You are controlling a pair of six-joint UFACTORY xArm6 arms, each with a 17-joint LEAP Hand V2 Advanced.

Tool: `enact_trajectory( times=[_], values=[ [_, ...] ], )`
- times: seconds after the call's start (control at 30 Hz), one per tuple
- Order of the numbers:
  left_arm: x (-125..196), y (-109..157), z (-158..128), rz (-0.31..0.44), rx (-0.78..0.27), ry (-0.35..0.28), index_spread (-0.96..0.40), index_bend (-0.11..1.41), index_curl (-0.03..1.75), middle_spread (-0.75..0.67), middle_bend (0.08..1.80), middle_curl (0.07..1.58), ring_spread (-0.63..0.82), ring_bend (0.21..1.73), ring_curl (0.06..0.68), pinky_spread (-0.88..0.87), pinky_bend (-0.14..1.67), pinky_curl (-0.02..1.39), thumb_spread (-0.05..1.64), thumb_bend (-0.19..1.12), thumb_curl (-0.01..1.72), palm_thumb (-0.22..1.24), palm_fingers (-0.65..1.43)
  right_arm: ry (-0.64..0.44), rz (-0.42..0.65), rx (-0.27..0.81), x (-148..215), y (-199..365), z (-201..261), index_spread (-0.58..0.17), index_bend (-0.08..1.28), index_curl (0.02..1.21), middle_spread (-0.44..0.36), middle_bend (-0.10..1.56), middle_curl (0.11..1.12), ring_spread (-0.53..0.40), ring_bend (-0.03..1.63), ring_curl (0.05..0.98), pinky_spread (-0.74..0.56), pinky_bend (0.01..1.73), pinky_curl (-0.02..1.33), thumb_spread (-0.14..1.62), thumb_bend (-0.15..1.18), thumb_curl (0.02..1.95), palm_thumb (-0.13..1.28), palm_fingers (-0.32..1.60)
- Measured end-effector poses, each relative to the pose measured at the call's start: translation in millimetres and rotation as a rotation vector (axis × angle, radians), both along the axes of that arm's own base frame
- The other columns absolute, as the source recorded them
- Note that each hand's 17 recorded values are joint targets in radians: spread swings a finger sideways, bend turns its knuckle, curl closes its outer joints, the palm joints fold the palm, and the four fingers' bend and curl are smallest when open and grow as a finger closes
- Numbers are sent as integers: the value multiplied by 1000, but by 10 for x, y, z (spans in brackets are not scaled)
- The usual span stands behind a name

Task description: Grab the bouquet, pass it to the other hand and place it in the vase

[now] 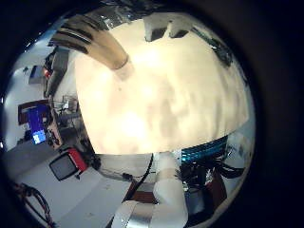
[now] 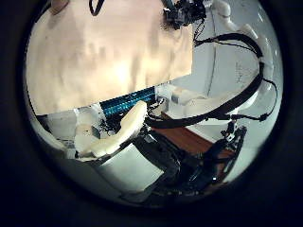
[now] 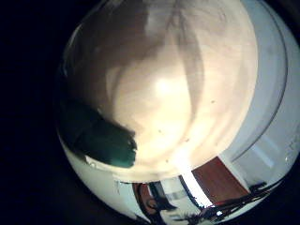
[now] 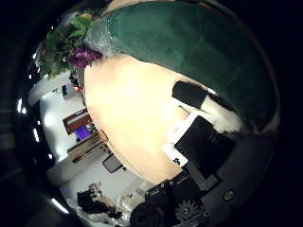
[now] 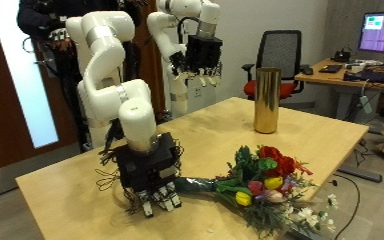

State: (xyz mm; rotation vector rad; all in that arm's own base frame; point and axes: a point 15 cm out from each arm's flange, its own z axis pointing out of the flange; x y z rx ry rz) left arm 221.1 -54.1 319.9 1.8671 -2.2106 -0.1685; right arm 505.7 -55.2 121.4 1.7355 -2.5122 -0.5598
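Wooden table [image 5: 139, 155], light-coloured, taken as the landmark; its near edge is cut off at the bottom of the outside view

Bouquet [image 5: 269, 180]: laid flat on the table near the front edge, red, yellow and purple blooms with green leaves pointing away from the right hand, the dark green wrapped stem end running under that hand's fingers. The blossom end is wholly in view in the outside view

Right hand [image 5: 148, 180]: lowered onto the table beside the bouquet's stem end. Its fingers are seen resting at the wrap, but whether they are curled round it or merely lying against it cannot be made out

Left hand [image 5: 199, 55]: held high above the far side of the table, well apart from the bouquet, fingers hanging loose and spread, nothing held

Vase [image 5: 265, 100]: tall gold cylinder, upright on the far part of the table, well apart from the bouquet

Only the right thumb side palm view gives the dark green wrap [image 4: 180, 38] close up, filling much of the view, with the purple and green blossom head [image 4: 71, 47] at its end; the right little finger side view shows only a dark green stub [image 3: 98, 136] on the tabletop. In the left little finger side view the vase [image 1: 90, 43] appears large and tilted at the top left, against the table
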Motion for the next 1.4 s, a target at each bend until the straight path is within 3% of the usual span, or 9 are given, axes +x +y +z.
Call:
enact_trajectory(
  times=[0.17, 0.27, 0.3, 0.33, 0.37, 0.5, 0.77, 1.13, 1.4],
  values=[
    [-10, 9, 6, 1, 2, 0, 106, 197, 424, 354, 177, 252, 562, 304, 214, 587, 216, 311, 949, -29, 299, 433, 204, 10, 8, 3, 9, 12, -5, -205, 196, 363, -64, 629, 451, -223, 1004, 295, -176, 612, 209, 954, -22, 479, 855, 741],
    [-7, -3, 9, 0, -2, -1, 106, 196, 425, 357, 174, 254, 567, 306, 215, 586, 214, 310, 946, -30, 299, 432, 205, 36, 14, 12, -54, 30, -12, -234, 197, 373, -92, 654, 463, -252, 1032, 302, -290, 705, 214, 944, -22, 483, 863, 940],
    [-2, -4, 13, 0, -2, -3, 106, 195, 425, 359, 175, 253, 567, 305, 214, 585, 213, 310, 945, -29, 299, 432, 206, 47, 16, 16, -82, 33, -10, -254, 225, 384, -111, 678, 473, -263, 1031, 307, -368, 789, 233, 927, -26, 486, 862, 1131],
    [-1, -4, 14, 1, -2, -4, 106, 195, 425, 360, 175, 253, 567, 305, 214, 585, 213, 310, 944, -29, 299, 432, 206, 50, 18, 19, -89, 35, 0, -270, 312, 425, -123, 726, 496, -266, 1044, 326, -414, 824, 253, 908, -31, 488, 858, 1337],
    [0, -4, 15, 0, -2, -4, 106, 192, 424, 355, 178, 253, 569, 305, 213, 586, 216, 311, 943, -29, 299, 431, 210, 44, 19, 20, -64, 25, 37, -285, 538, 513, -138, 865, 546, -235, 1089, 367, -448, 880, 299, 898, -19, 494, 875, 1493],
    [-6, 4, 14, 1, 0, -1, 106, 190, 423, 355, 178, 255, 568, 309, 214, 587, 217, 311, 941, -29, 299, 431, 213, 57, 6, 40, -89, -54, 143, -294, 816, 645, -149, 1054, 619, -214, 1211, 439, -410, 1076, 399, 893, -18, 506, 916, 1395],
    [-2, 1, 8, 0, 0, -3, 106, 193, 423, 359, 186, 260, 565, 304, 214, 586, 220, 312, 941, -29, 299, 431, 210, 16, -23, 55, -158, -275, 563, -269, 1064, 803, -147, 1278, 717, -209, 1390, 562, -263, 1381, 587, 886, 34, 597, 1137, 1152],
    [87, 37, 110, 13, -3, -36, 103, 194, 422, 358, 177, 257, 567, 313, 213, 579, 223, 308, 942, -30, 300, 425, 216, -84, 43, 257, -389, -57, 1468, -238, 1118, 874, -123, 1338, 742, -194, 1436, 634, -179, 1374, 747, 778, -9, 738, 1225, 1088],
    [247, 124, 168, 45, -31, -90, 101, 195, 420, 338, 172, 256, 545, 325, 215, 565, 230, 310, 946, -29, 303, 417, 235, -290, 102, 388, -475, 132, 2329, -234, 1116, 889, -114, 1343, 740, -192, 1429, 648, -171, 1310, 829, 710, -7, 808, 1229, 1088]
  ],
)
